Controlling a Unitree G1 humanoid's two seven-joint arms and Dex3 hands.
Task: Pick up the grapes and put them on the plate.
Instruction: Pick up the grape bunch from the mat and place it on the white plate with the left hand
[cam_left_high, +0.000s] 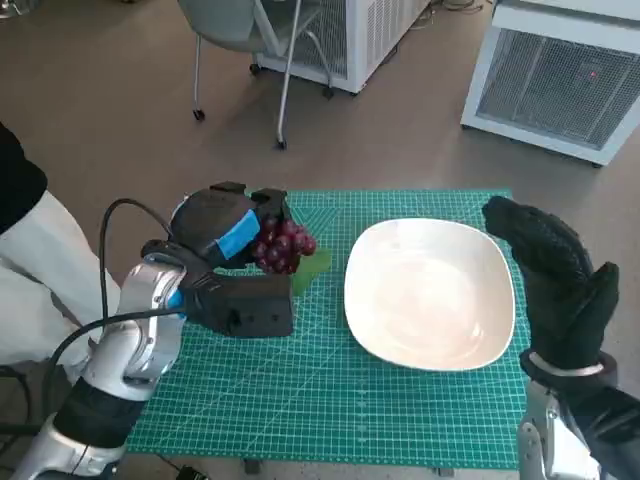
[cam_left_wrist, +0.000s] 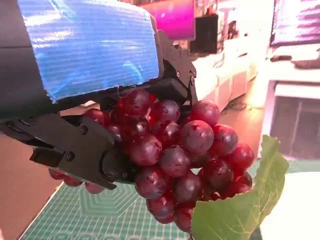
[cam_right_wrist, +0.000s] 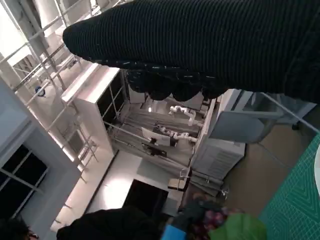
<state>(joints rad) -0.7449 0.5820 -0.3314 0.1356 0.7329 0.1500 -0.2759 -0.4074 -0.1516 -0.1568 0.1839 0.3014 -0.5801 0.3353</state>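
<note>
My left robot hand (cam_left_high: 228, 235) is clamped on the grapes (cam_left_high: 283, 245); wrist view shows black fingers (cam_left_wrist: 85, 155) wrapped around the bunch (cam_left_wrist: 180, 155), green leaf (cam_left_wrist: 245, 205) hanging off its free side. Bunch hangs just beside the plate (cam_left_high: 430, 292), on the plate's left, over the green mat (cam_left_high: 300, 390); it is lifted clear of the mat. Nothing between grapes and plate except the leaf (cam_left_high: 312, 268). My right robot hand (cam_left_high: 560, 285) is at the plate's right edge, holding nothing; whether its fingers are apart, I cannot tell. Mat covers the counter under the plate. Beyond the plate: chair (cam_left_high: 250, 40) on the floor, white louvred units (cam_left_high: 560, 75) further back. Person's pale trouser leg at far left of the plate, past my left arm.
</note>
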